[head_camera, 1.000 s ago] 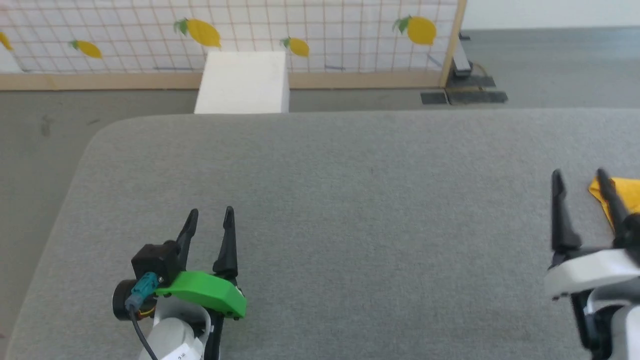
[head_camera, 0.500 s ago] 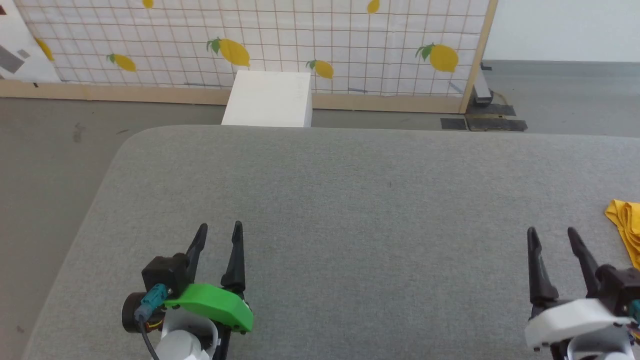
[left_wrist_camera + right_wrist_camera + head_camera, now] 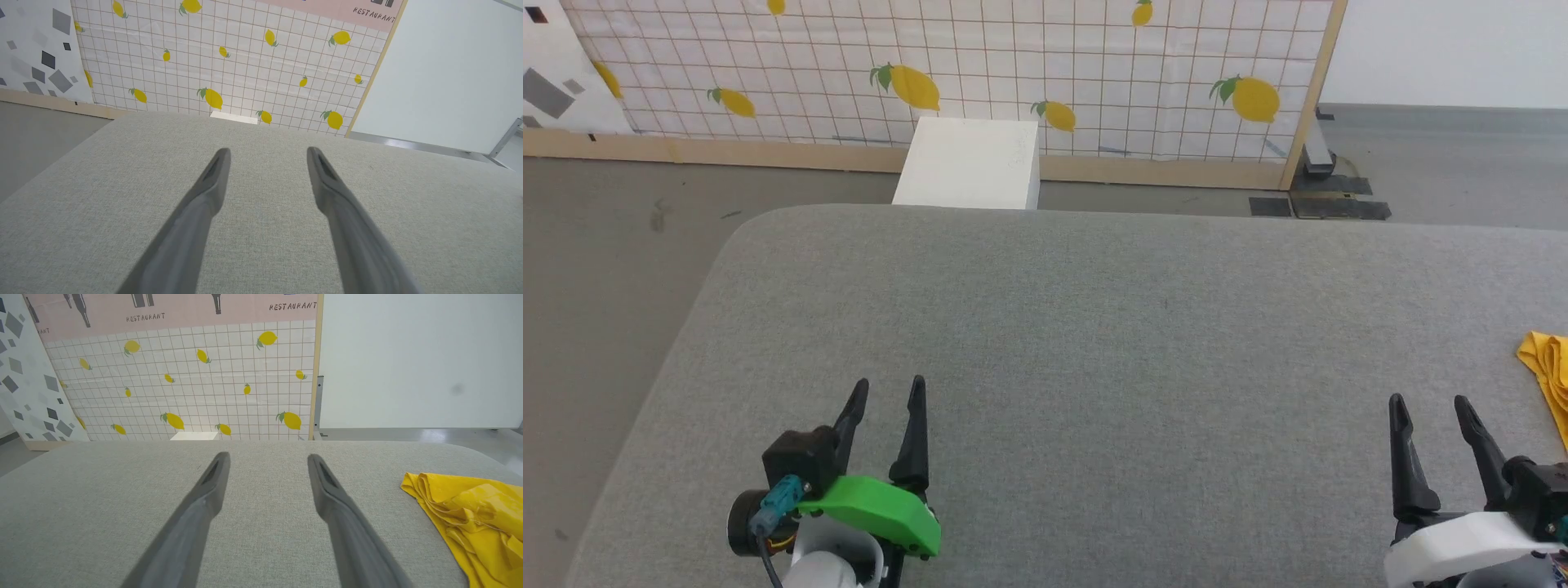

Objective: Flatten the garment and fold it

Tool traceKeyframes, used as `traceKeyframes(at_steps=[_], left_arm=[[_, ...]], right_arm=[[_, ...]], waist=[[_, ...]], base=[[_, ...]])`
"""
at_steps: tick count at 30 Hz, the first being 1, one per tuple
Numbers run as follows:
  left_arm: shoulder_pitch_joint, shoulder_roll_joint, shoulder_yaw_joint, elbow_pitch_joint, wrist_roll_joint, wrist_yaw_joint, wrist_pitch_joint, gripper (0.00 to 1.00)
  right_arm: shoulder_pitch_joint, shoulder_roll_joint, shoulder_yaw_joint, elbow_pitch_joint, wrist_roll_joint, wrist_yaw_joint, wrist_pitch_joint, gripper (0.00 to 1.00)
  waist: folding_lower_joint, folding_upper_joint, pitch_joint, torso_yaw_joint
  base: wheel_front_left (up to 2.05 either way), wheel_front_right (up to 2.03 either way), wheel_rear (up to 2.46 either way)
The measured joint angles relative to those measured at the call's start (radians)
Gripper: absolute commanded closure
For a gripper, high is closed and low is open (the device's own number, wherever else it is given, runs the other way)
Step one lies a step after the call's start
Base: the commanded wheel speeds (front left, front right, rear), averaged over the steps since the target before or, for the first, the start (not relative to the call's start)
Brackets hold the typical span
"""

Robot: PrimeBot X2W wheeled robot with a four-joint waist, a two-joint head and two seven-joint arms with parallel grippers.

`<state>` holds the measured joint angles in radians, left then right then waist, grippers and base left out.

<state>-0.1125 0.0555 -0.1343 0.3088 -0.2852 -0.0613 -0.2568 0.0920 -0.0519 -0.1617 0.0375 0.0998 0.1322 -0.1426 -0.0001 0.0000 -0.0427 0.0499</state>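
Observation:
The garment (image 3: 1550, 377) is a crumpled mustard-yellow cloth lying at the right edge of the grey table (image 3: 1094, 327); in the right wrist view the garment (image 3: 470, 514) lies bunched to the right of the fingers. My right gripper (image 3: 1429, 402) stands open near the table's front right, a short way left of the garment and not touching it. My left gripper (image 3: 889, 385) stands open over bare table at the front left, with nothing between its fingers. In their own wrist views, both the left gripper (image 3: 267, 152) and the right gripper (image 3: 267, 457) show spread fingers.
A white box (image 3: 970, 163) stands on the floor behind the table's far edge. A lemon-patterned grid screen (image 3: 1013, 65) with a wooden frame lines the back. Grey floor (image 3: 605, 245) lies left of the table's rounded corner.
The head camera has tilted up and shifted, so the whole picture moved. My right gripper has drawn back from the garment's edge; the garment now lies apart to its right.

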Motion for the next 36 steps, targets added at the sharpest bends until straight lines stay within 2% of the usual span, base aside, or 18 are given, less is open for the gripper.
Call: traceKeyframes(at_steps=[11, 12, 36], left_arm=[[0.000, 0.000, -0.003, 0.010, -0.004, 0.001, 0.000, 0.00], [0.000, 0.000, -0.003, 0.010, -0.004, 0.001, 0.000, 1.00], [0.000, 0.001, 0.004, -0.014, 0.013, 0.001, 0.020, 1.00]], right_arm=[[0.005, 0.000, 0.005, 0.002, 0.018, 0.000, -0.002, 0.00], [0.005, 0.000, 0.005, 0.002, 0.017, 0.000, -0.001, 1.00], [0.005, 0.000, 0.015, 0.002, 0.014, 0.000, 0.010, 1.00]], waist=[[0.0000, 0.0000, -0.006, -0.005], [0.0000, 0.0000, -0.006, -0.005], [0.0000, 0.0000, -0.001, -0.010]], base=[[0.00, 0.00, 0.00], [0.00, 0.00, 0.00], [0.00, 0.00, 0.00]])
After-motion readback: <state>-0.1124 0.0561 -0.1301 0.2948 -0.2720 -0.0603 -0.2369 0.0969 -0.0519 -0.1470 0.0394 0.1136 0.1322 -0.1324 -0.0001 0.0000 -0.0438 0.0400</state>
